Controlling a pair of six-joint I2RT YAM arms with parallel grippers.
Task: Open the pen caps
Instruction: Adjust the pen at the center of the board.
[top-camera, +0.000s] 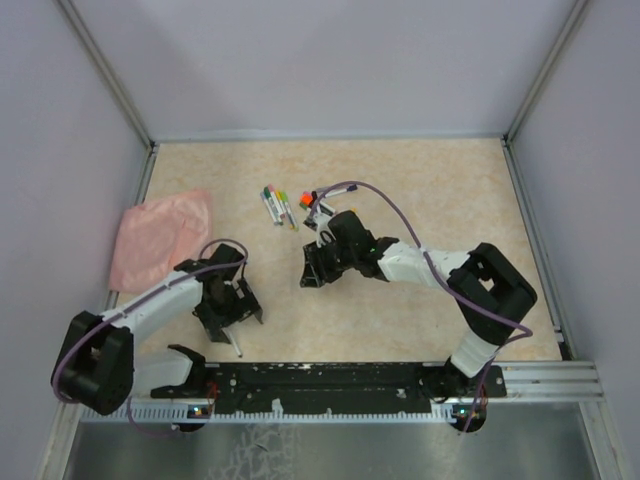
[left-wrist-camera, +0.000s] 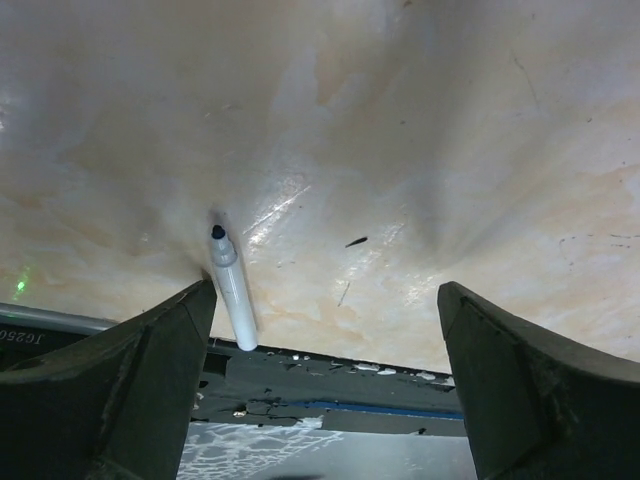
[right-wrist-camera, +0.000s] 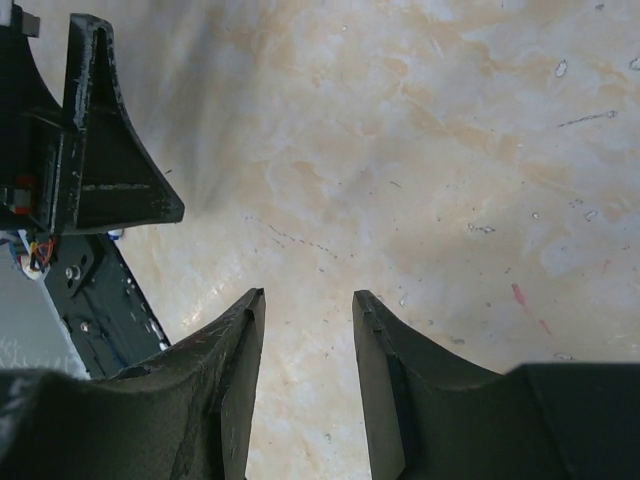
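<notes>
Pens (top-camera: 278, 206) lie in a small bunch toward the far middle of the table (top-camera: 420, 180), their coloured ends (top-camera: 270, 190) too small from above for me to tell whether caps sit on them, with an orange-tipped marker (top-camera: 305, 198) just to their right. One more white pen (top-camera: 236, 345) (left-wrist-camera: 232, 295) lies apart from them at the near edge, its dark nib showing and pointing away from the black rail (top-camera: 330, 378) (left-wrist-camera: 330, 385), its other end reaching that rail. The left gripper (top-camera: 228, 312) (left-wrist-camera: 325, 290) hangs over this spot with its jaws spread wide and nothing in them; the pen lies flat just beside one finger, not gripped. The right gripper (top-camera: 312, 272) (right-wrist-camera: 308, 295) hovers near the middle of the table, well short of the bunch, its jaws parted by a narrow gap with only bare tabletop between them. A pink cloth (top-camera: 160, 238) lies at the left side.
</notes>
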